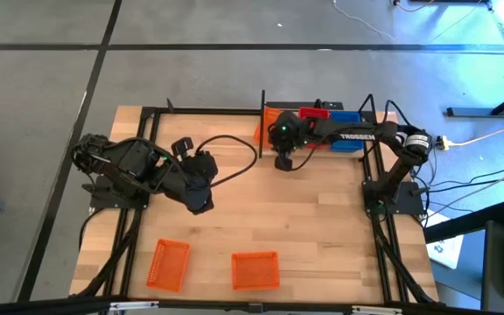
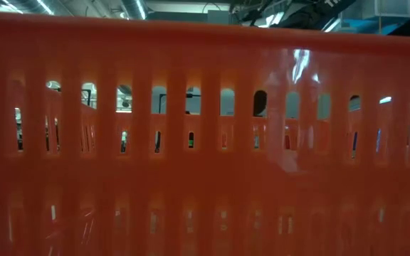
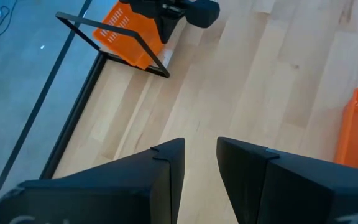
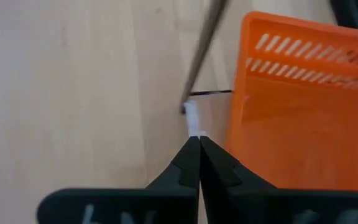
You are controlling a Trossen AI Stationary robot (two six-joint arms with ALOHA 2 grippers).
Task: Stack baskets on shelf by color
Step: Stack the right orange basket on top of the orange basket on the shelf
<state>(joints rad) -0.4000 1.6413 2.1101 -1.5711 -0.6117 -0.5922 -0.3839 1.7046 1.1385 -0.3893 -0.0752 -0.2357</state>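
Observation:
The shelf (image 1: 367,131) stands at the table's far side, right of the middle. On it are an orange basket (image 1: 268,122), a red basket (image 1: 315,113) and a blue basket (image 1: 346,122). My right gripper (image 1: 283,163) is shut and empty just in front of the shelf's left end, beside the orange basket (image 4: 303,93) and a black post (image 4: 205,43). My left gripper (image 1: 199,199) is open and empty over the table's left middle (image 3: 201,155). Two more orange baskets (image 1: 169,263) (image 1: 255,269) rest on their bases near the table's near edge.
An orange basket wall (image 2: 205,142) fills the low view and hides the table behind it. Black frame rails (image 1: 138,219) (image 1: 383,236) run along the table's left and right sides. Bare wood (image 1: 304,210) lies between the shelf and the near baskets.

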